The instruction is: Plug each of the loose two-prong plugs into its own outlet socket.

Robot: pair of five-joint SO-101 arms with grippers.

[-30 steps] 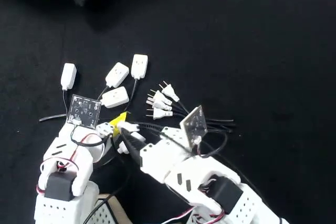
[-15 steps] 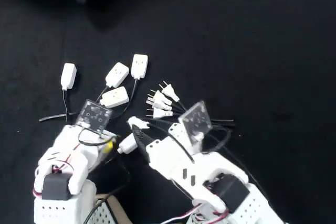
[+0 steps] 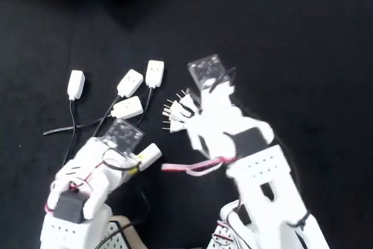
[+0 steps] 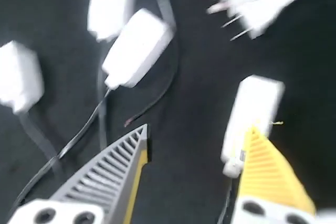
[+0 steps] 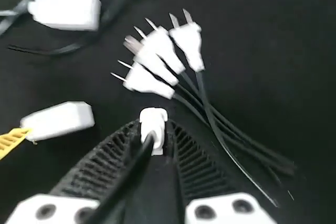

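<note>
High view has the black tabletop [image 3: 303,56] with both arms on it, and the right arm [image 3: 256,161] is what moved most. A second ago it lay low at the near middle, nose to nose with the left arm [image 3: 81,179]. Now it has swung up and to the far side, over the bunch of loose plugs [image 3: 176,112].

The right tool [image 5: 154,135] is clenched on the carried plug [image 5: 153,119], whose cable runs back between the jaws. The left tool [image 4: 198,129] is released, jaws wide apart. The near socket [image 4: 254,111] lies against the tip of its yellow finger, not clamped.

So plug and socket are well apart and unjoined. I judge that this pairing did not go in and needs a fresh line-up.

Sockets, five:
- one far left [image 3: 76,84]
- two side by side further right [image 3: 129,83] [image 3: 154,73]
- one just nearer than those [image 3: 127,108]
- the near socket

Plugs: the carried one, plus about four in the bunch, which are too crowded to count surely. None is plugged in
</note>
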